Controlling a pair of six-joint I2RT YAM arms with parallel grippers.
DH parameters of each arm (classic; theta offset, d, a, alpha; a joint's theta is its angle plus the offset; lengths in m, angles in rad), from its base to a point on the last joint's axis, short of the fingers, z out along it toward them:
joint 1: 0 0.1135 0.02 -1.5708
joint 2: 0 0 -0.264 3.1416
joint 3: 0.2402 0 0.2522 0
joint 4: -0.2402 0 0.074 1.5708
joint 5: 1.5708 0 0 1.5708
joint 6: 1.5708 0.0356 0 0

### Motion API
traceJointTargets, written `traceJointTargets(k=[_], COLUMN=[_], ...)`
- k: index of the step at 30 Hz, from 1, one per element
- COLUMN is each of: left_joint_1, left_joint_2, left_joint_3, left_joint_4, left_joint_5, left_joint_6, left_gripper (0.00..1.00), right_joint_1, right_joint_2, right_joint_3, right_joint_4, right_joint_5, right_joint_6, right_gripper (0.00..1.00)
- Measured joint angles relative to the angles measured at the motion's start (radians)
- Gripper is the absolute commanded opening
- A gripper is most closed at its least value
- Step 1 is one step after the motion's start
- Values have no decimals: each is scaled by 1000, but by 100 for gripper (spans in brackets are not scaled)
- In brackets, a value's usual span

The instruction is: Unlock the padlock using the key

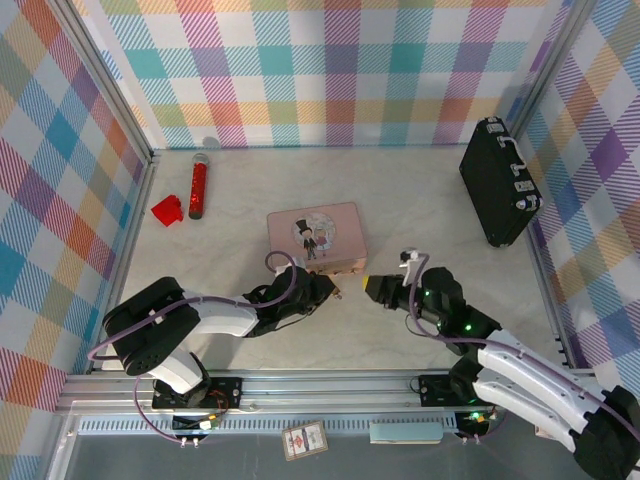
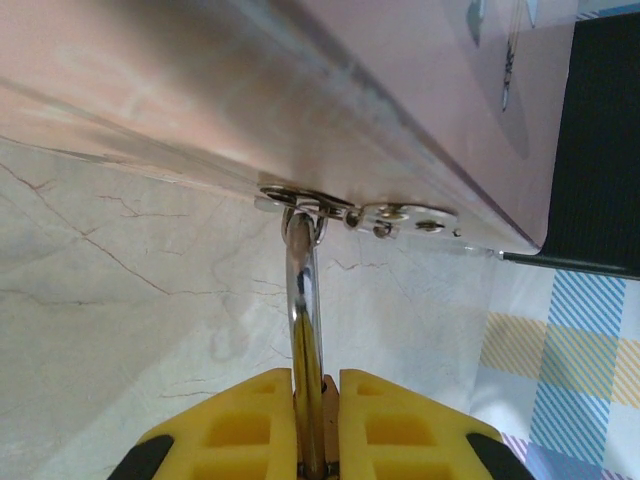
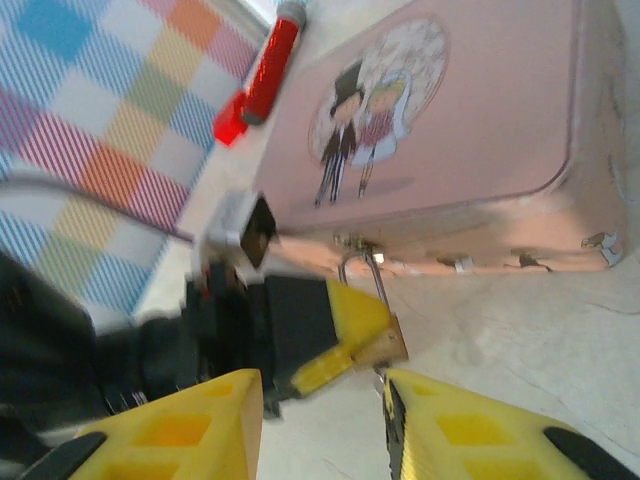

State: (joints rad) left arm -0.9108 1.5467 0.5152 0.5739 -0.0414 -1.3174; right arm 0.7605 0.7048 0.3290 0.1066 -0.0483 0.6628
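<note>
While in left pincer (image 2: 316,392), one padlock (image 3: 388,342).

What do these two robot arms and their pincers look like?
The left arm and right arm are black and white segments with a purple-grey cable looping alongside; green lights dot the right one. The left pincer and right pincer have two blocky yellow fingers with black bases.

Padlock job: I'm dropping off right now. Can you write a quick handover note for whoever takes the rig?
Left gripper: shut on the padlock, holding its brass body at the front edge of the pink tin.
Right gripper: open, facing the padlock from the opposite side, just short of it.
Padlock: shackle looks closed and runs through the tin's hasp.
Done: lock grasped and steadied.
Left: grip the key in the lock, turn it, free the shackle.
</note>
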Motion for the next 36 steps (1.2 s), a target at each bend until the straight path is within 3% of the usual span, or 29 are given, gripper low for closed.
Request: traceJointTargets(k=[6,14,26,36], left_joint_1=[4,11,11,13], left_joint_2=[-2,-31,-48,-52], left_joint_3=[0,5,6,6], left_joint_4=[-3,-58,-94,-94], left_joint_5=[4,27,42,45], left_joint_6=[1,5,5,5], left_gripper=[0,0,0,0], right_joint_1=[187,294,365,390], right_joint_2=[69,313,518,634], right_joint_3=[-6,-6,-10,-7], right_joint_4=[-21,62,320,409], right_joint_5=[121,280,412,502], right_joint_6=[-270,-491,-681,-732], right_gripper=[39,37,34,28])
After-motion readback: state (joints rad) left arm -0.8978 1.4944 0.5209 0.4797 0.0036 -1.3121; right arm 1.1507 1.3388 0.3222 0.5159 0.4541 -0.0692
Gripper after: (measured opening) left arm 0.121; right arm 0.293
